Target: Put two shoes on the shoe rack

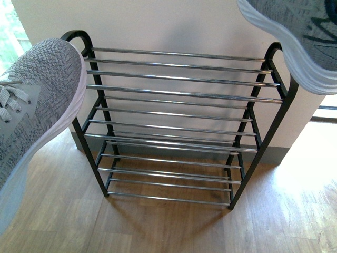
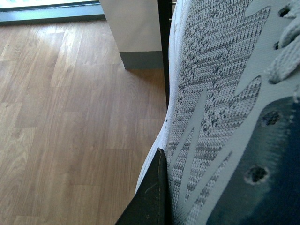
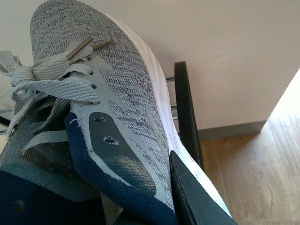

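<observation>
Grey knit left sneaker (image 1: 37,100) hung before the left end of the shoe rack (image 1: 179,93), right sneaker (image 1: 300,37) high at its right end | left gripper (image 2: 159,199) and right gripper (image 3: 176,192) each pinched a shoe's side wall | advice: level soles, set them across several bars.

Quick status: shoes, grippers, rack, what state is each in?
Left sneaker: held in the air, by the rack's left end.
Right sneaker: held in the air, near the rack's right end.
Shoe rack: upright, no shoes on it.
Left gripper: shut on left sneaker.
Right gripper: shut on right sneaker.
</observation>
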### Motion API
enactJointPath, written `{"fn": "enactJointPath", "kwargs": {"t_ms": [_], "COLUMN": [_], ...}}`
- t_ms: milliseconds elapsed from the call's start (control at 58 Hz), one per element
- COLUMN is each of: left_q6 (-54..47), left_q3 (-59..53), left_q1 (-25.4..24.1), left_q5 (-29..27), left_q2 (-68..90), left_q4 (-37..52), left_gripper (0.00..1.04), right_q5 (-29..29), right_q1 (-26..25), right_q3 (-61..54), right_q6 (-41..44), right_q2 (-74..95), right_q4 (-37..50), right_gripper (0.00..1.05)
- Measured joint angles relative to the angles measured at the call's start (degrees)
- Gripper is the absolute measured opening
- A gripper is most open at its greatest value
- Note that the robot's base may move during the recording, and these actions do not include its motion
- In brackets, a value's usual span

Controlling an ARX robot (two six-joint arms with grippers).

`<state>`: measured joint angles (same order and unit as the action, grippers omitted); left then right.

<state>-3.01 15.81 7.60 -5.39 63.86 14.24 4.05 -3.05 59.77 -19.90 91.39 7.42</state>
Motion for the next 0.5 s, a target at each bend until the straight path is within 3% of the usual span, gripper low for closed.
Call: {"fn": "enactJointPath", "kwargs": {"t_ms": [259,500], "left_q6": [0.0,0.0], "left_q3": [0.0,0.0], "left_q1": [0.0,0.0], "left_q5": [0.0,0.0], "left_q2": [0.0,0.0], "left_q4": [0.0,0.0], "left_gripper": [0.02,0.02], "right_q5": [9.7,13.4], "right_q1": [2.1,3.8], "right_q3": [6.6,11.8], "right_q6": [-5.1,-9.5], "right_q2": [7.8,13.2], "right_q4": [-3.8,-6.4], "right_gripper": [0.01,0.01]}}
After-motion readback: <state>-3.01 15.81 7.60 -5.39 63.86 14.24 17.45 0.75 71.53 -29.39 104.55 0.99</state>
